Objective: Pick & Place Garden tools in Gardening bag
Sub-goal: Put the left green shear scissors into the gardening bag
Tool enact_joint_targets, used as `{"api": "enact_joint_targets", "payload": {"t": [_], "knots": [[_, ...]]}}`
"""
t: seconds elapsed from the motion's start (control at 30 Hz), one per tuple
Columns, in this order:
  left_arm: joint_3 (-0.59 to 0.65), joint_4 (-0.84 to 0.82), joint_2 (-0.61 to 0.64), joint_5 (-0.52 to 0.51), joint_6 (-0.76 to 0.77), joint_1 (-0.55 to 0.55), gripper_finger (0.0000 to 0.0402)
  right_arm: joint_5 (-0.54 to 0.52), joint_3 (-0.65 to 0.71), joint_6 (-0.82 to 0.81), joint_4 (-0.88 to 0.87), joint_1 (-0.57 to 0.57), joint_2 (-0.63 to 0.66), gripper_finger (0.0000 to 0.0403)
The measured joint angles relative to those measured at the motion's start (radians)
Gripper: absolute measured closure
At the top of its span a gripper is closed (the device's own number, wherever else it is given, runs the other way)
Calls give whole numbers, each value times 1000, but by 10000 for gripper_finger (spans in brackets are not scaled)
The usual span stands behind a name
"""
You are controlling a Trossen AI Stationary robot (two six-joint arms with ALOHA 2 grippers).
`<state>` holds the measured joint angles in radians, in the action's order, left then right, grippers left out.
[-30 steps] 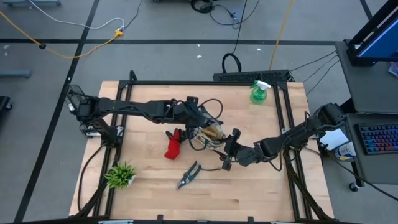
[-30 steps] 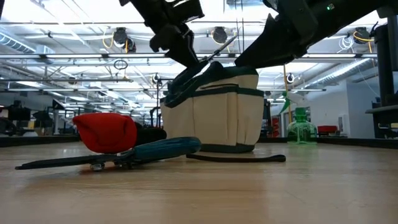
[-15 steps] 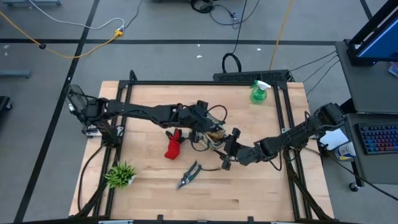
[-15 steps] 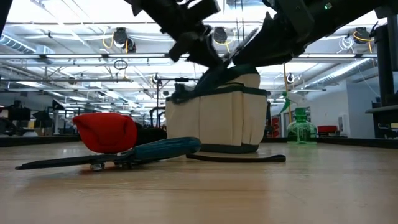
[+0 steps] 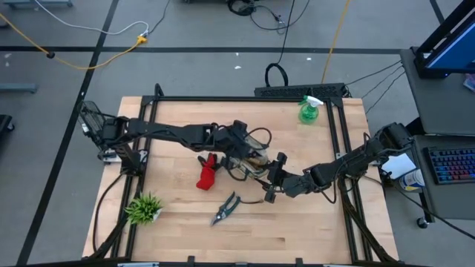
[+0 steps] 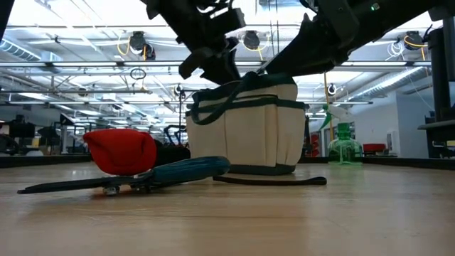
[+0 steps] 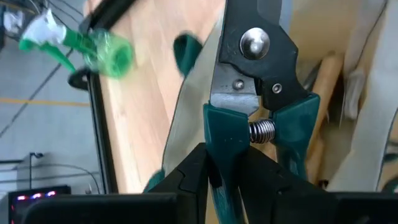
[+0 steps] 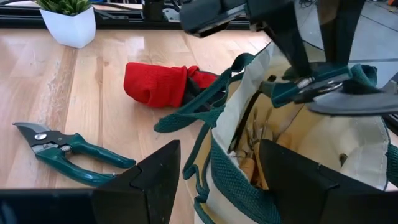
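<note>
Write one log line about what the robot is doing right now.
left gripper: shut on teal shears, over gardening bag | right gripper: open beside bag | on table: red glove, second shears

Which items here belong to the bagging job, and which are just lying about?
Job:
bag
shears in the left gripper, over the bag
second shears
glove
spray bottle
right gripper, at the bag's rim

Lying about:
plant
keyboard

Left gripper (image 5: 249,152), arm extended to table centre, fingers clamped on teal-handled shears (image 7: 258,118); right gripper (image 5: 273,178) beside it, fingers spread.
</note>
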<state>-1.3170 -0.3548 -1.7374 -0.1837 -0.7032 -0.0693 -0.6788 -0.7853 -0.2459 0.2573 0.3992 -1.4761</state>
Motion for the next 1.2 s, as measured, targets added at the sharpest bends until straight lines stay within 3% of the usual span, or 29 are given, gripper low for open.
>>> {"api": "enact_joint_targets", "payload": {"t": [0.33, 0.77, 1.0, 1.2], "knots": [[0, -144, -31, 10, -36, -66, 330, -1, 0, 0, 6, 0, 0, 190], [-1, -138, -155, 54, -100, -39, 329, -1, 0, 0, 6, 0, 0, 190], [-3, -114, -192, -12, -88, -25, 329, -1, 0, 0, 6, 0, 0, 190], [-3, -110, -192, -27, -69, -25, 294, -1, 0, -1, 7, 0, 0, 190]]}}
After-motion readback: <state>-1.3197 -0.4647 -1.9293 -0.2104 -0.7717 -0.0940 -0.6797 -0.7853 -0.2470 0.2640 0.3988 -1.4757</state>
